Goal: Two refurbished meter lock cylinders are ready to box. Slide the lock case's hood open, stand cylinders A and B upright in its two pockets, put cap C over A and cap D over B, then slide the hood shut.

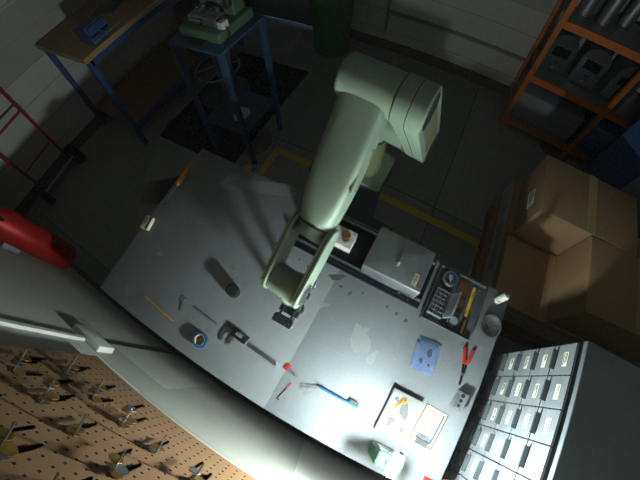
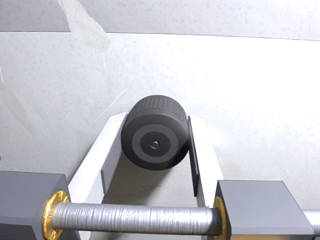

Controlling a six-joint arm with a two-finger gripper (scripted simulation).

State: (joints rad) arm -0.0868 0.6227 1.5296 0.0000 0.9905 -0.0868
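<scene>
A dark grey cap (image 2: pixel 155 132) with a ribbed rim and ringed end face sits between my fingers, low over the grey bench top. In the side camera it is hidden under my gripper (image 1: pixel 287 316) near the middle of the bench. The lock case (image 1: pixel 372 258) lies behind, along the far edge. Its grey hood (image 1: pixel 398 262) is slid to the right. One brass-topped cylinder (image 1: pixel 346 236) stands in a pale pocket at the case's left end. A second dark cap (image 1: pixel 225 278) stands upright to the left. My gripper (image 2: pixel 155 144) is closed on the dark cap.
A pipe wrench (image 1: pixel 243 341) and a blue tape roll (image 1: pixel 197 338) lie just left of my gripper near the front edge. A blue toothbrush (image 1: pixel 333 393), blue cloth (image 1: pixel 426 355) and red pliers (image 1: pixel 466 359) lie to the right. A tool tray (image 1: pixel 455 302) sits beside the hood.
</scene>
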